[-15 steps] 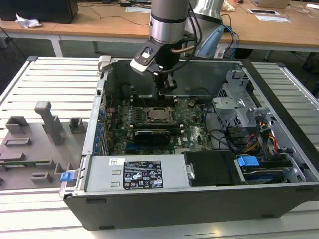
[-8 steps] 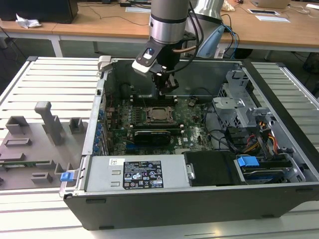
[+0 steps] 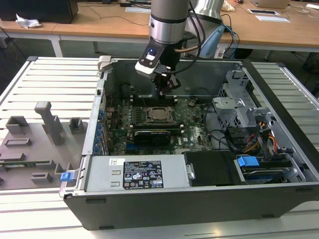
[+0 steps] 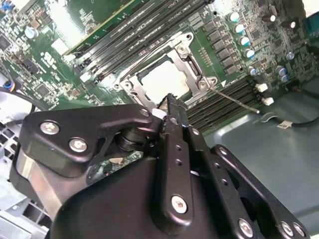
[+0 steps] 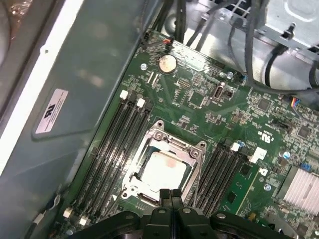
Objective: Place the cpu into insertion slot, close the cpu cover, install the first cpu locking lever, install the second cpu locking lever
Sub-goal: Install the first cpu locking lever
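Exterior view is showing the black gripper (image 3: pixel 168 89), clamped closed, hanging at twelve o'clock from the flat silvery square chip (image 3: pixel 159 115) lying in its socket (image 3: pixel 160 122) under a thin metal-frame cover (image 3: pixel 149 114).

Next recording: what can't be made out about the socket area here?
Exterior view: the latching around the small silver-grey square cpu is too small to judge.
Second wrist view: the black claw hides one edge of the thin silvery square cover frame; contact unclear.
First wrist view: the claw hides that frame's nearest corner.
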Tool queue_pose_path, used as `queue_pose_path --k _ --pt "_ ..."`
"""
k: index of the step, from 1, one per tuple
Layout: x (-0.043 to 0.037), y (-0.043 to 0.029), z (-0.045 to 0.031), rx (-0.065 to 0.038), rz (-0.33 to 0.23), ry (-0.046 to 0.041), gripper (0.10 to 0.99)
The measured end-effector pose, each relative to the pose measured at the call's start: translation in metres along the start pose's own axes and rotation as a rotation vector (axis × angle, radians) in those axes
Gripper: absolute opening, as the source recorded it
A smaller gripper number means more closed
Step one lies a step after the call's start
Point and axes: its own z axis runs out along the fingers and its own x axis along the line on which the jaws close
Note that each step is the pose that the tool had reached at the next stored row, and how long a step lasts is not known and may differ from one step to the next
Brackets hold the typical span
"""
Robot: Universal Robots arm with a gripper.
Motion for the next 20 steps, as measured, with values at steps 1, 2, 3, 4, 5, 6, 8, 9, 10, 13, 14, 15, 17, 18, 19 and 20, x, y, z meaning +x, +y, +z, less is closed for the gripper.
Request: queue_pose_path --k 1,2,3,4,5,6,8,9,10,13,14,15,17,18,19,20 --pt "0.0000 0.0000 0.0000 0.000 -0.016 -0.0002 0.106" --pt "0.0000 0.0000 0.0000 0.000 -0.027 -0.0003 0.106" --pt "0.0000 0.0000 0.0000 0.000 -0.036 -0.0003 0.106" --pt "0.0000 0.0000 0.0000 0.000 -0.050 -0.0004 0.106" --pt "0.0000 0.0000 0.0000 0.000 -0.067 -0.0006 0.106" --pt "0.0000 0.0000 0.0000 0.000 -0.084 -0.0007 0.106" --pt "0.0000 0.0000 0.0000 0.000 -0.117 -0.0009 0.106" --pt "0.0000 0.0000 0.0000 0.000 -0.126 -0.0010 0.106" --pt "0.0000 0.0000 0.0000 0.000 -0.138 -0.0010 0.106" --pt "0.0000 0.0000 0.0000 0.000 -0.155 -0.0011 0.106" --pt "0.0000 0.0000 0.0000 0.000 -0.159 -0.0012 0.106" --pt "0.0000 0.0000 0.0000 0.000 -0.168 -0.0012 0.106" --pt "0.0000 0.0000 0.0000 0.000 -0.182 -0.0014 0.106" --pt "0.0000 0.0000 0.0000 0.000 -0.187 -0.0014 0.106" --pt "0.0000 0.0000 0.0000 0.000 -0.196 -0.0015 0.106" --pt "0.0000 0.0000 0.0000 -0.001 -0.204 -0.0015 0.106"
